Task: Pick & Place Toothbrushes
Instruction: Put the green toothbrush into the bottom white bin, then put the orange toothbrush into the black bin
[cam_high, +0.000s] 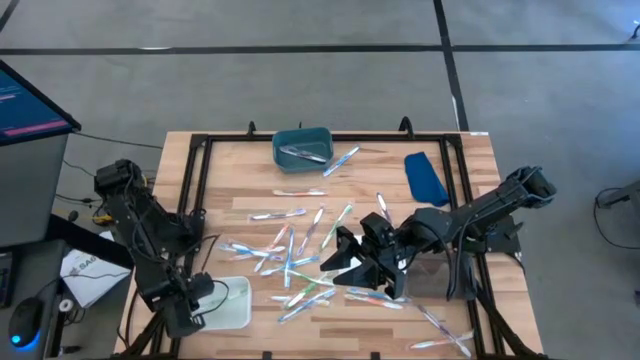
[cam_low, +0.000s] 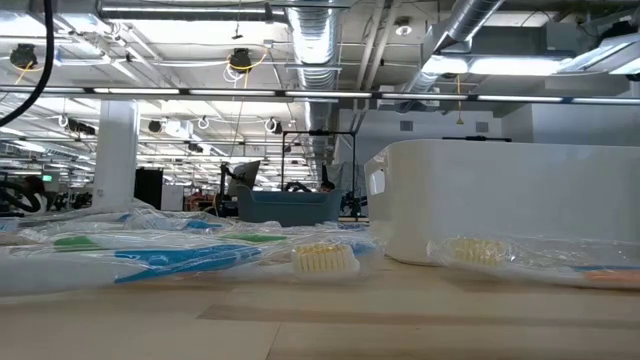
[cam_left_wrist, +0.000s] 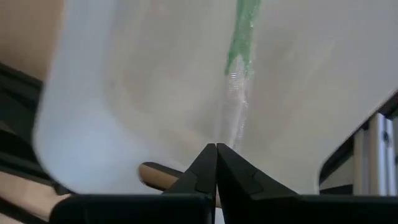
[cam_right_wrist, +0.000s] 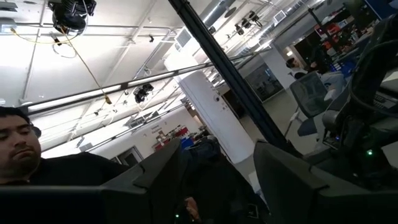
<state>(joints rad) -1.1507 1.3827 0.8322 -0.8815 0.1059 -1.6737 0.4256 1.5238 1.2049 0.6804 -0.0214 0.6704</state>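
Left gripper (cam_left_wrist: 216, 163) sits clenched over the white tray (cam_high: 238, 305); right gripper (cam_high: 352, 262) hovers, jaws released, above the toothbrushes (cam_high: 290, 262). They look light, thin and slippery in wrap, so grip mid-handle.

An industrial lab hall is shown: exposed ceiling ducts (cam_low: 320, 45), hanging lights, a white pillar (cam_low: 116, 150), and workstations beyond the table.
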